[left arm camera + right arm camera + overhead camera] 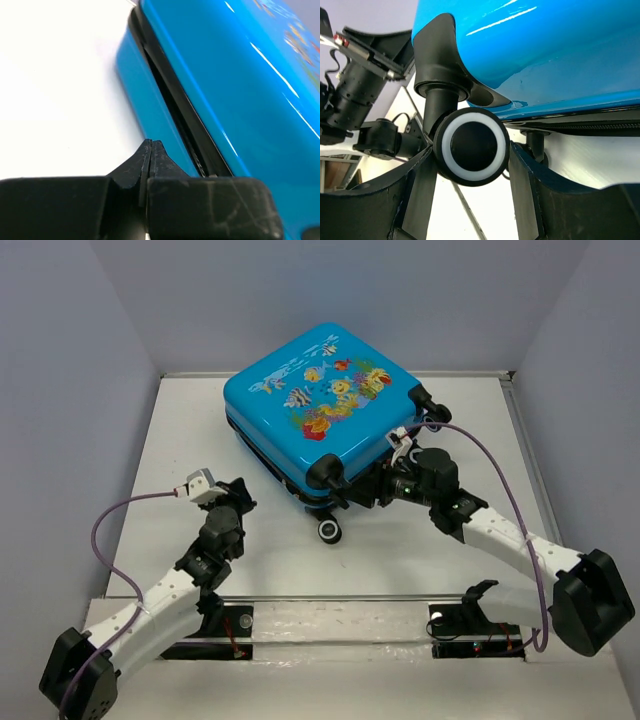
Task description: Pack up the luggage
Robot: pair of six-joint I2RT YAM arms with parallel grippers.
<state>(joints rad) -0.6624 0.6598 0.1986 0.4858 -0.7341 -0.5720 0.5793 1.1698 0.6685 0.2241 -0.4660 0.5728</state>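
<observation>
Top external view: a small bright-blue hard-shell suitcase [320,390] lies flat on the white table [180,460]. It sits at the far centre of the table, toward 12 o'clock from the arm bases. Its cartoon fish print faces up. White lettering sits in the print toward the 10 o'clock corner, but it is too small to read. No other brand or label can be made out.

The long axis runs diagonally from about 11 o'clock to 5 o'clock, with the wheeled end toward 5 o'clock. The shell halves are closed together along a black zip seam [175,115].

Right wrist view: the right gripper [470,152] is partly open. One finger stands at 9 o'clock and the other at 3 o'clock of a black wheel with a white ring [471,148] under the suitcase's near corner. The wheel sits between the fingers. The fingers are closed on it.

Left wrist view: the left gripper [150,146] has its fingers pressed together with nothing between them. The tips sit just beside the lower blue shell, below the zip seam, and contact cannot be confirmed.
</observation>
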